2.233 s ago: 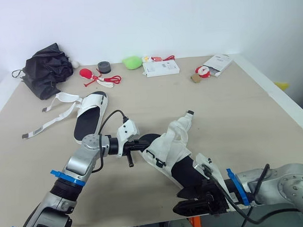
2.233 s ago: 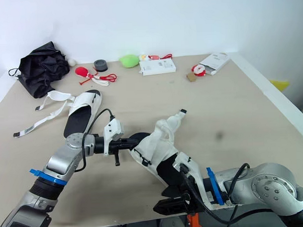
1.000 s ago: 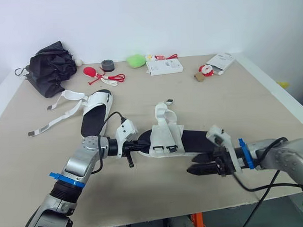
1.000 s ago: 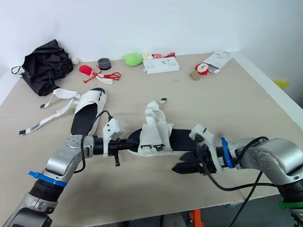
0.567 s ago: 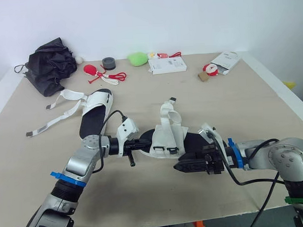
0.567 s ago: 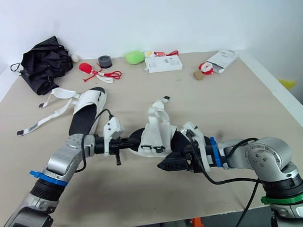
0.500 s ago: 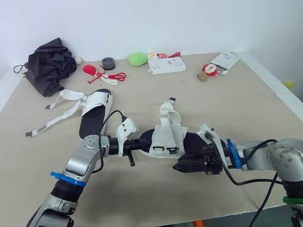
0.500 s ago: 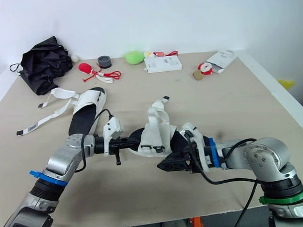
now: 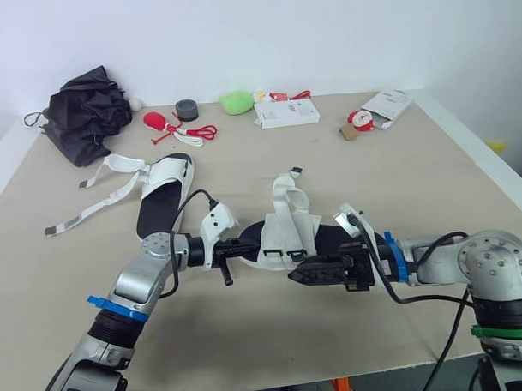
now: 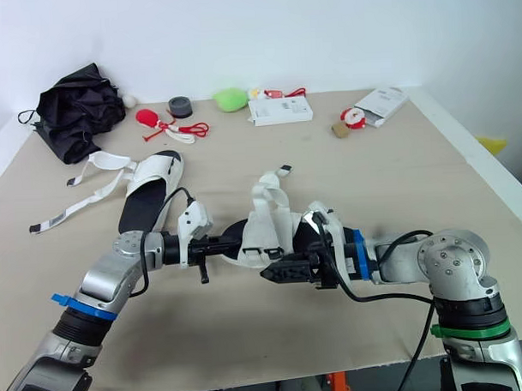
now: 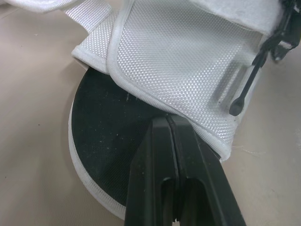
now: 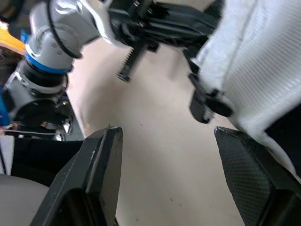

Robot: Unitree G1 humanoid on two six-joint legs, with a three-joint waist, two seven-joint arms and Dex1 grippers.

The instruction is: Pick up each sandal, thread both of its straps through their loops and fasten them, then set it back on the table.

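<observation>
— Beige desk (image 9: 432,181) against a plain white wall (image 9: 341,30). What lies on it?

— Odds and ends line the back edge. A crumpled black bag (image 9: 85,116) sits at the back left corner. After it come a red item with a white cord (image 9: 169,128), a black tape roll (image 9: 187,110), a green lump (image 9: 236,101) and a white box (image 9: 286,115). A white packet (image 9: 386,104) lies towards the back right corner, with a small red and white thing (image 9: 358,120) just beside it.

— And the sandals?

— One sandal (image 9: 288,237) is in the middle of the desk, nearer the front edge, with its black insole up and the white upper across it. One strap (image 9: 288,184) rises in a loop above it. Black buckles (image 9: 285,256) show on the side facing the front edge. I cannot tell whether its sole touches the desk.

— Who has hold of it?

— The left gripper (image 9: 248,246) grasps it at the end that points to the left edge. In the left wrist view both fingers (image 11: 150,155) are pressed together at the rim of the white upper, over the insole.

— And the other arm?

— The right gripper (image 9: 296,276) is released, its fingers spread wide with nothing between them. It hovers just beside the sandal, on the front-edge side near the buckles, with its tips pointing towards the left arm.

— The second one?

— The other sandal (image 9: 162,195) lies flat towards the left edge, well apart from both grippers. Its loose straps (image 9: 118,164) are undone and trail across the desk towards that edge.
</observation>
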